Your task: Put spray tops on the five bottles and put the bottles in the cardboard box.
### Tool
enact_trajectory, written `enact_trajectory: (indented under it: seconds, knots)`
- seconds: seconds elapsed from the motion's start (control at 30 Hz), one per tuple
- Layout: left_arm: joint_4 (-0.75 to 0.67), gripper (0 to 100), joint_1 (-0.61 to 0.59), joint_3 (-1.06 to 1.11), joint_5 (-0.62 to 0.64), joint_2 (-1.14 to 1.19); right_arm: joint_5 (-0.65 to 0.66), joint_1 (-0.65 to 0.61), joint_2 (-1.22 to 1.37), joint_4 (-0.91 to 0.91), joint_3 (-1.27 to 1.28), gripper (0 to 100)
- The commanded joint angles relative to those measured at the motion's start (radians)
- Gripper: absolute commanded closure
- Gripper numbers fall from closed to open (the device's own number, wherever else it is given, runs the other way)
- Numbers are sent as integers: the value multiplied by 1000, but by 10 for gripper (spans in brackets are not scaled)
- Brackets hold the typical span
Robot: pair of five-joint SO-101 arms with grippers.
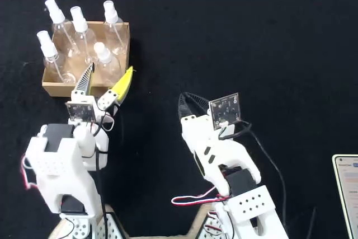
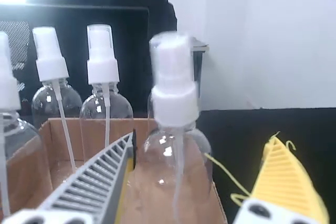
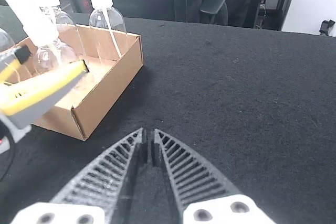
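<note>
Bottles clear, white-topped, upright in box

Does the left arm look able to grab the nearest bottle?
Probably yes. The left gripper is open, its jaws on either side of that bottle at the box's front corner, with nothing in between.

- In the high view's lower left, the left arm is showing white printed shells and a thin red wire.
- Its left gripper is wearing one grey ribbed finger and one yellow.
- At lower centre, the white right arm is trailing a black cable; the right gripper is showing black ribbed fingers.
</note>
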Motion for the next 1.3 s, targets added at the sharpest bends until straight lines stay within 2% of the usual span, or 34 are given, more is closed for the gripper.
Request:
enact_trajectory:
  seconds: [0.0, 0.43, 0.53, 0.63, 0.67, 0.73, 0.8, 0.87, 0.97, 1.07, 1.27]
  knots:
    - [-20, 640, -25, 76, 0, -124, 9, -3, -16, -32, -8, 983]
    - [-21, 648, -31, 381, -2, -390, 9, -8, -16, -32, -7, 983]
    - [-23, 766, -71, 377, -2, -448, 9, -8, -16, -32, -5, 983]
    - [-26, 970, -84, 366, -11, -528, 9, -8, -16, -32, -5, 983]
    - [-26, 974, -87, 361, -43, -566, 9, -8, -16, -32, -5, 983]
    - [-20, 899, -88, 366, -121, -649, 9, -8, -16, -32, -5, 983]
    - [-20, 870, -88, 367, -169, -730, 9, -8, -16, -32, -5, 983]
    - [-20, 889, -93, 358, -192, -806, 9, -8, -16, -32, -5, 983]
    - [-18, 970, -110, 338, -222, -914, 9, -8, -16, -32, -5, 983]
    - [-17, 959, -114, 309, -250, -1008, 9, -8, -16, -32, -5, 983]
    - [86, 970, -105, 309, -331, -1195, 9, -8, -16, -32, -5, 983]
